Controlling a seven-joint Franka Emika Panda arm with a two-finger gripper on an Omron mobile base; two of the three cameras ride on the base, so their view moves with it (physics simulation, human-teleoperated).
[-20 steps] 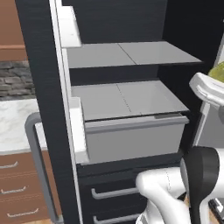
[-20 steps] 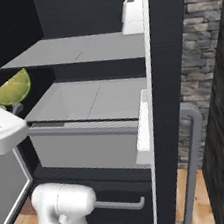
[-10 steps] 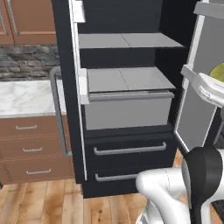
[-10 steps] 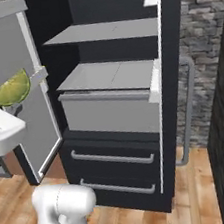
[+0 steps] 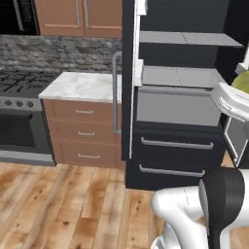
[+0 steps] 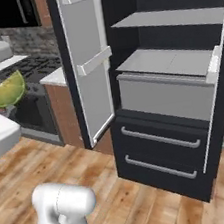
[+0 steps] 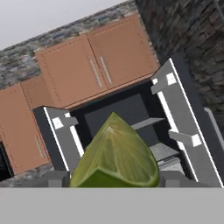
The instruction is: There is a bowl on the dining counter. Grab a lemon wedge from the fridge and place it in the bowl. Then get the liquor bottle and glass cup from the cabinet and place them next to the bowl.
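From the left base view we see the fridge (image 5: 180,97) standing open, shelves bare. From the right, the lemon wedge (image 6: 5,91) rides above our wrist, clear of the fridge. In the hand view the gripper (image 7: 114,177) is closed on it. We judge the bowl, bottle and cup steps remain.

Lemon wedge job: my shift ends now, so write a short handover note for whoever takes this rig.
Gripper: shut on the yellow-green lemon wedge, carried clear of the tall black double-door fridge.
Fridge: both doors open, grey shelves bare, two lower drawers shut.
Done: wedge taken out of the fridge.
Left: put the wedge in the bowl on the dining counter, then fetch the liquor bottle and glass cup from the cabinet and set them beside the bowl.
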